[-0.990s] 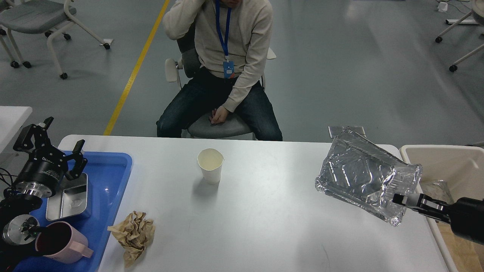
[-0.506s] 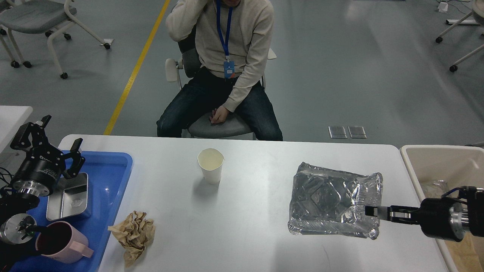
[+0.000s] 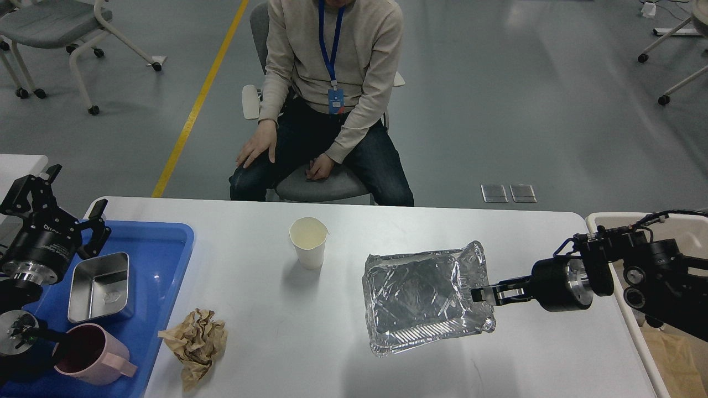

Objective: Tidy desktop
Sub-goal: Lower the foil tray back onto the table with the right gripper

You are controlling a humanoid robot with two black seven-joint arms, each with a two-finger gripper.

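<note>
The desktop point(image 3: 387, 232) is a wide white tabletop. My right gripper point(image 3: 482, 293) reaches in from the right and is shut on the right rim of a crinkled foil tray point(image 3: 423, 298), which is held up in the air over the desktop's right-middle. A white paper cup point(image 3: 308, 241) stands upright near the middle. A crumpled brown paper point(image 3: 194, 345) lies at the front left. My left gripper point(image 3: 74, 190) is open and empty above the far left edge of the blue tray point(image 3: 160, 260).
The blue tray holds a steel box point(image 3: 99, 287) and a pink mug point(image 3: 88, 354). A beige bin point(image 3: 600, 222) stands at the table's right end. A person point(image 3: 332, 66) sits in a chair just beyond the far edge.
My right gripper has carried the foil tray left, from beside the bin to the right-middle of the desktop, and levelled it. My left gripper has drifted left. The person lowered a hand to the knee.
</note>
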